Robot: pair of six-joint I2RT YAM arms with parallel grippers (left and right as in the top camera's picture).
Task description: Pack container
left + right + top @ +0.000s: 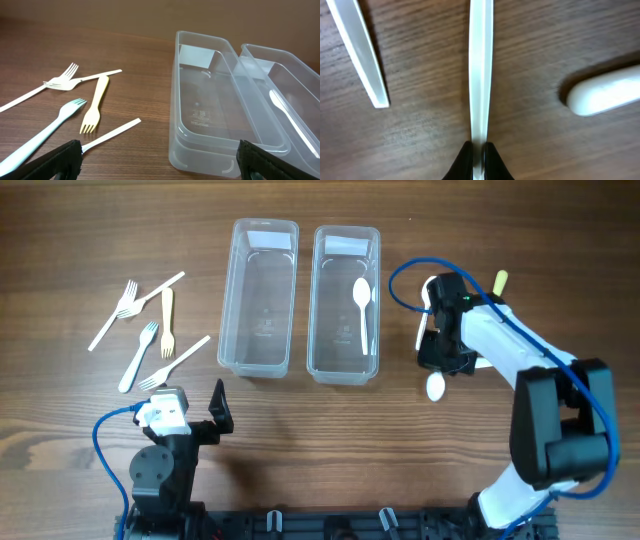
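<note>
The flat white plastic spoon handle (481, 75) is what you have in hand. Your right jaws are pinched together on it, and it runs straight ahead of them, low over the bench (545, 45); I cannot tell whether it has lifted off yet. A second flat white handle (357, 50) lies left of those jaws and a rounded white utensil end (600, 92) lies right of them, neither touching your piece.

Further out, the right-hand clear rectangular plastic container (345, 375) already holds one white spoon (361, 305), while the left-hand clear container (226, 330) beside it looks empty. Your left jaws stand wide apart and idle, holding nothing. The loose white, pale-blue and pale-yellow plastic forks (95, 105) lie untouched ahead and left of them.

I judge the packing barely begun: one spoon in, one gripped, and the rest still to go.
</note>
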